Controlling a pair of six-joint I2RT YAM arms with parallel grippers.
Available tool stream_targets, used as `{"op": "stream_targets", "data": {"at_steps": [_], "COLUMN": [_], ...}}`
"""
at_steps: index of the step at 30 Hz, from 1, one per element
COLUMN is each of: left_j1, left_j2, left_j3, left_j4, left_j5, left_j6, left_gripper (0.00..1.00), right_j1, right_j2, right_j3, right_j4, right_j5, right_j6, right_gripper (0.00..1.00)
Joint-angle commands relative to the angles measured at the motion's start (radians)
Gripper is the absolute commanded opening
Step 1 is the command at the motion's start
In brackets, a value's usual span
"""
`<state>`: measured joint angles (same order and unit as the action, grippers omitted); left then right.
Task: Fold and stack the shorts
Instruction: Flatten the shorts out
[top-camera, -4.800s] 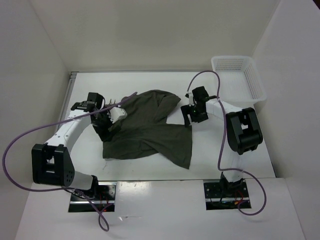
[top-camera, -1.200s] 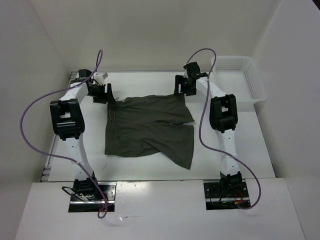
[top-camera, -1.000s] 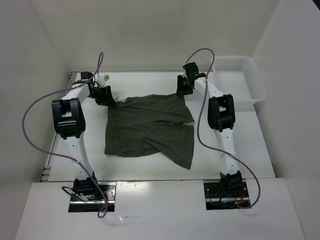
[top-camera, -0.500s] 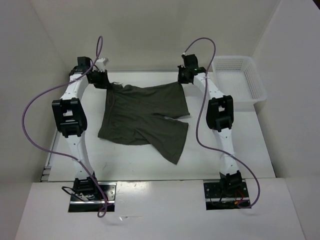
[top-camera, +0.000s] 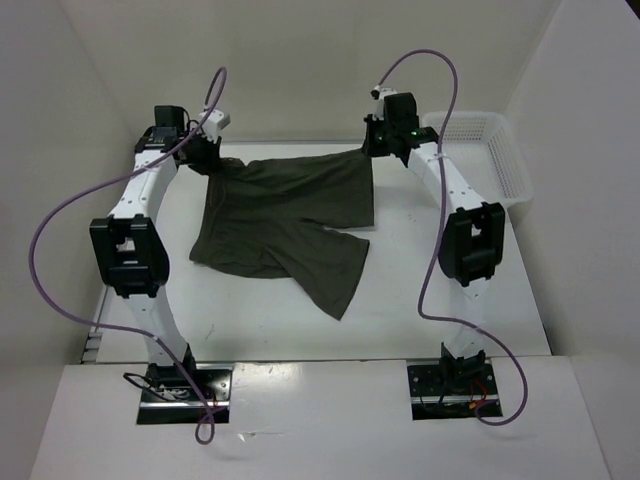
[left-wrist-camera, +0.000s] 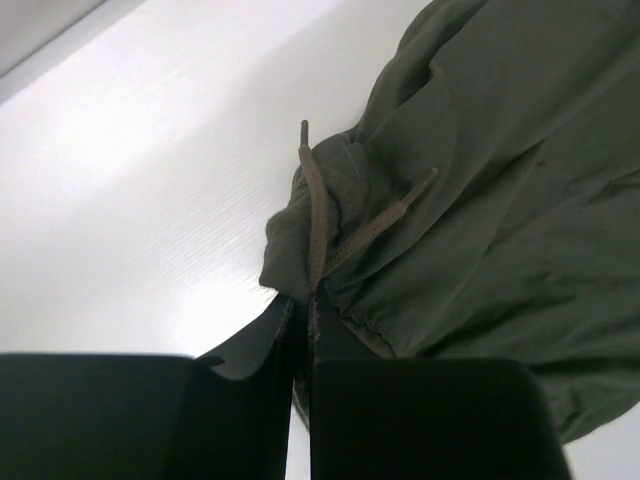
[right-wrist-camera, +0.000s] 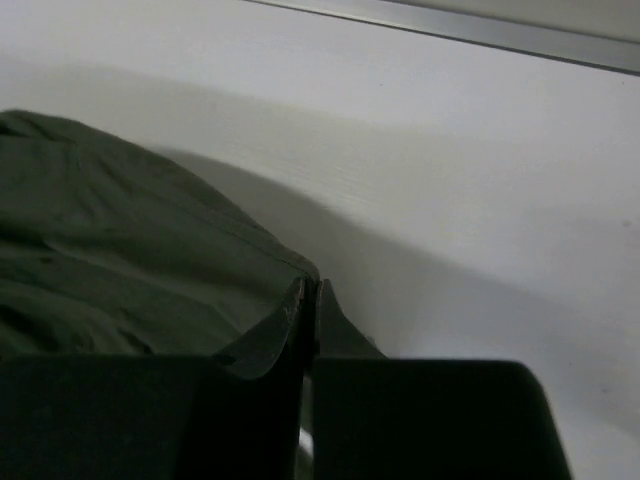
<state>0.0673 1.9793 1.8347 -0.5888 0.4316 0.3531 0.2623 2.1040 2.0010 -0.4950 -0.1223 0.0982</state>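
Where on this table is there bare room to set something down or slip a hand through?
Bare table runs between the shorts and the near edge, and between the shorts and the right arm. The far edge is crowded: the left gripper pinches a waistband end and the right gripper a leg-hem corner there.

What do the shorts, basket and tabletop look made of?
The shorts: thin woven cloth, matte olive; it drapes and wrinkles softly, with a braided-looking drawstring. The basket: probably moulded white plastic, by its rigid open mesh walls. The tabletop: hard, smooth white board with slight sheen, likely laminate.
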Motion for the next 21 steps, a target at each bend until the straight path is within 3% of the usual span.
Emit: {"op": "stream_targets", "data": {"at_steps": [1,3,6,10,21], "left_j1": [0.005,0.005,0.005,0.048,0.048], "left_j2": [-0.166,-0.178,-0.102,-0.037,0.093], "left_j3": [-0.102,-0.205,-0.172,-0.063,-0.015], "left_j4": [0.053,0.064,0.02,0.044,0.216], "left_j5": [-0.025,-0.053,-0.063,-0.039,-0.1], "left_j6": [0.144,0.156,0.12,-0.017,-0.173], "left_gripper": [0.03,0.05,0.06,0.06,0.19], "right_j1": [0.029,0.029,0.038,0.038,0.038], "right_j2": [-0.197,-0.239,-0.249,-0.194,0.134], "right_j3": [-0.149,-0.293,-0.357,-0.249,0.034], "right_j4": [0.061,0.09,0.124,0.115,0.116], "right_j5": [-0.063,-0.063,-0.04,-0.008,0.119], "right_j6": [-0.054,-0.045,-0.034,-0.054,-0.009], "right_gripper": [0.0,0.0,0.0,0.0,0.0]}}
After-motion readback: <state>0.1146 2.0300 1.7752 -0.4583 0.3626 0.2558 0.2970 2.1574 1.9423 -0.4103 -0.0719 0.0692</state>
